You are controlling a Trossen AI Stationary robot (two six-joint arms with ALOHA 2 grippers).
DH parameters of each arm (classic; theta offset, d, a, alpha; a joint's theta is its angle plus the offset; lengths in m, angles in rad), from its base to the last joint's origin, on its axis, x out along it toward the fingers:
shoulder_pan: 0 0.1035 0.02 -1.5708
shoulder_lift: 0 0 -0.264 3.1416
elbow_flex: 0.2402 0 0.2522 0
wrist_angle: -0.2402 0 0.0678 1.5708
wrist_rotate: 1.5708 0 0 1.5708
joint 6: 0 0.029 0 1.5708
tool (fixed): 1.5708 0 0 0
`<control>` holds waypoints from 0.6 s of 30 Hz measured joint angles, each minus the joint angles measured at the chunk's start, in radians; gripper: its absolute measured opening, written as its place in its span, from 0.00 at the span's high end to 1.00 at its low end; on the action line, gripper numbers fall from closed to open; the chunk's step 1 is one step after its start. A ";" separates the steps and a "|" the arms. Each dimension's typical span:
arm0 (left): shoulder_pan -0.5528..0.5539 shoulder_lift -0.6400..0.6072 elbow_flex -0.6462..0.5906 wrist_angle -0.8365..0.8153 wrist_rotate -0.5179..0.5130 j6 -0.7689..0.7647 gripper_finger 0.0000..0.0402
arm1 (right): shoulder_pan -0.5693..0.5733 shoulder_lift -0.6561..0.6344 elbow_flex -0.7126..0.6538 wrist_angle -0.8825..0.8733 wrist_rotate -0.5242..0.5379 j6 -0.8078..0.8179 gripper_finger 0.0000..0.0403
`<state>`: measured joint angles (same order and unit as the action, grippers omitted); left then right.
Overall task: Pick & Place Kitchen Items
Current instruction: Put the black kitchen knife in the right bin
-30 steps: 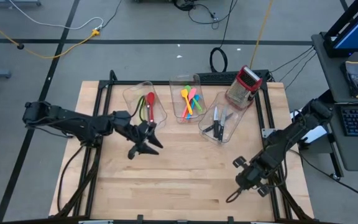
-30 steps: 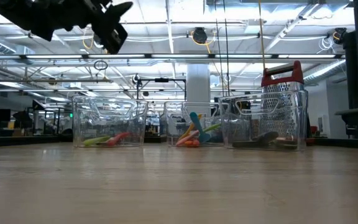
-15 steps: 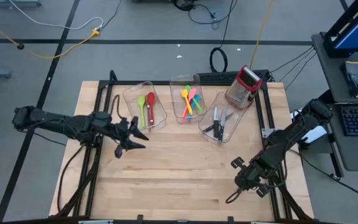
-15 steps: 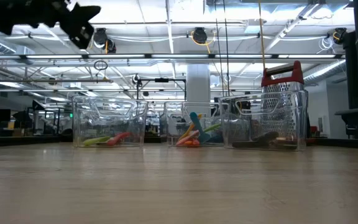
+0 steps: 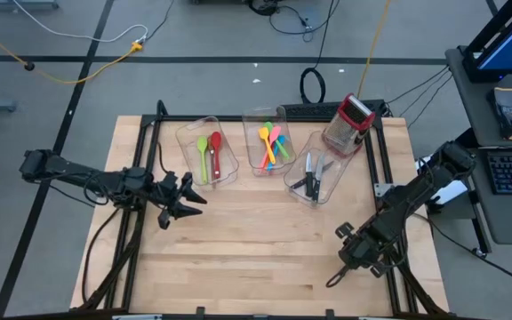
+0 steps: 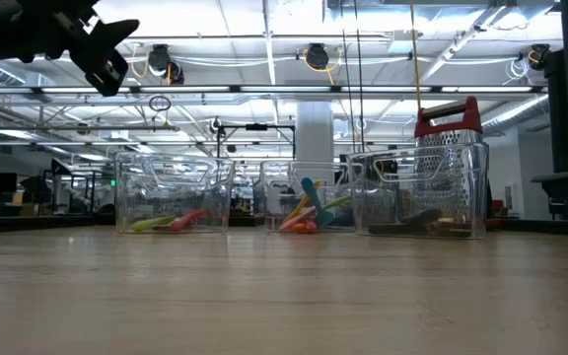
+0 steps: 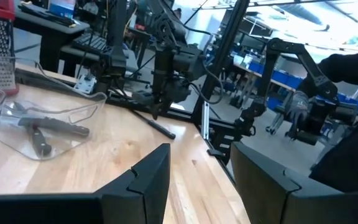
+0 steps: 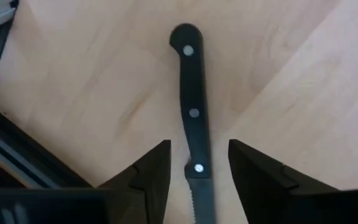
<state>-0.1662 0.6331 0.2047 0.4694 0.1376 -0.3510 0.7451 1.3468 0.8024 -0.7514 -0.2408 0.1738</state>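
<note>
Wooden planks make up the table (image 5: 256,240), which sits on a black frame over a grey floor strewn with cables. Along its far side stand three clear plastic bins. One bin (image 5: 207,151) holds a green spoon (image 5: 203,148) and a red spoon (image 5: 215,153); the middle bin (image 5: 268,140) holds a bunch of orange, pink, yellow and green utensils (image 5: 274,144); the third bin (image 5: 314,176) holds black-handled knives (image 5: 311,178). Just beyond that bin stands a red-topped metal box grater (image 5: 348,124).

From the table's left edge the left arm reaches in, its left end effector (image 5: 183,203) raised above the wood in front of the spoon bin, fingers apart and carrying nothing. At the near right corner the right end effector (image 5: 356,258) points down at the table, its fingers (image 8: 146,180) spread on either side of a black-handled serrated knife (image 8: 192,118) that lies flat on the wood; they do not press on it. Three rivets show along the knife's handle, and the toothed blade begins between the fingers.
</note>
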 joint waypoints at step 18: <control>-0.006 0.000 0.000 -0.001 -0.009 -0.018 0.57 | 0.069 0.043 -0.050 0.105 0.009 0.087 0.62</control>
<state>-0.1722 0.6334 0.2047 0.4679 0.1284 -0.3692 0.8146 1.3902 0.7523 -0.6466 -0.2320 0.2608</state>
